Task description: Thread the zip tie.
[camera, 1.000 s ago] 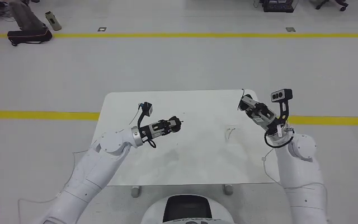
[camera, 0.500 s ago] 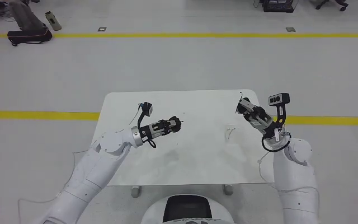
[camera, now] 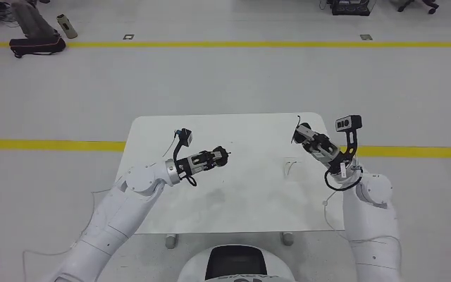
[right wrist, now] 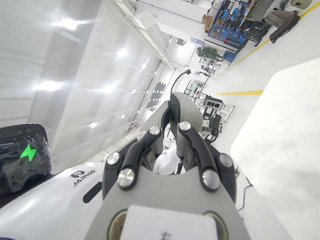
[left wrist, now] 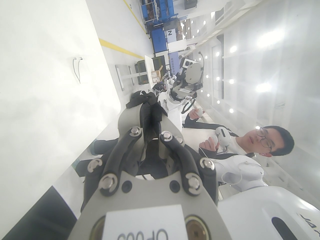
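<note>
loose loop: thin pale wire-like loop (camera: 290, 167) lies flat on the surface (camera: 239, 130), on the right arm's side, and neither arm touches it. Can't tell if it belongs to the job.
left jaws: closed, above the middle-left of the surface, tips pointing across at the other arm. A small dark piece (left wrist: 141, 99) is pinched at the tips, too bunched up to identify. My guess is the locking head or a second tie.
right jaws: clamped on the zip tie (right wrist: 178, 79), above the far right corner of the surface, tips aimed back toward the left arm.
zip tie: thin black strip held between the ribbed pads (right wrist: 173, 109). The free end sticks out past the tips with a slight curve, in the air and touching nothing.
gap: the two sets of jaws are well apart, with bare surface between them.
done: tie is off the surface and gripped; arms are raised and roughly facing each other.
left: all of the threading. The free end is in no slot. The arms need to close the gap, line the tip up with the opening and push it through.
risk: a short, slightly curved end past the grip, so the tip will likely wander on approach.
</note>
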Robot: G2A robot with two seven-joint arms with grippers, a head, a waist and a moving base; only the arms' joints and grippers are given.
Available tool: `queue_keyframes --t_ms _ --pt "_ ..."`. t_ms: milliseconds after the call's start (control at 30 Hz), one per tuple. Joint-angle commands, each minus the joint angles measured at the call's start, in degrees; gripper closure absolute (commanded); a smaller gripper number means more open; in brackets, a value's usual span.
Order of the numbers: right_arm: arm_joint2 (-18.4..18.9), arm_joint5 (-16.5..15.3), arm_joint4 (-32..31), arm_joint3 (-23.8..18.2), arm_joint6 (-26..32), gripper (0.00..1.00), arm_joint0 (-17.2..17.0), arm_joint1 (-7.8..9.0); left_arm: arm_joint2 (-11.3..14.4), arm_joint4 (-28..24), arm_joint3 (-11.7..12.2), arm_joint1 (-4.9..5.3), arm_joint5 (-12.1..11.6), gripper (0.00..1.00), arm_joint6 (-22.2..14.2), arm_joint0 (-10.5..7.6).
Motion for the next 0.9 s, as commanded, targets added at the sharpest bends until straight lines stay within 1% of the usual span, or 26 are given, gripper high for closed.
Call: queue_keyframes --t_ms 0,67,167,367,467,567,867 --pt "-0.26 0.0 -1.05 -0.33 -0.21 1.0 -0.37 -0.07 0.0 0.0 0.0 0.0 0.0 1.0 0.0 0.0" --pt "-0.6 0.0 -1.97 -0.32 -1.01 1.0 -0.64 -0.27 0.0 0.0 0.0 0.0 0.0 1.0 0.0 0.0" --pt "-0.91 0.0 -5.76 -0.71 -3.34 1.0 -1.01 -0.65 0.0 0.0 0.0 0.0 0.0 1.0 0.0 0.0" --pt "-2.11 0.0 -11.38 -3.35 -9.08 1.0 -2.63 -1.7 0.0 0.0 0.0 0.0 0.0 1.0 0.0 0.0" --pt "-2.82 0.0 -13.36 -4.3 -10.67 1.0 -3.28 -2.11 0.0 0.0 0.0 0.0 0.0 1.0 0.0 0.0" --pt "-3.35 0.0 -14.84 -4.84 -11.64 1.0 -3.72 -2.37 0.0 0.0 0.0 0.0 0.0 1.0 0.0 0.0" --pt "-3.39 0.0 -14.97 -5.0 -11.54 1.0 -3.73 -2.41 0.0 0.0 0.0 0.0 0.0 1.0 0.0 0.0"
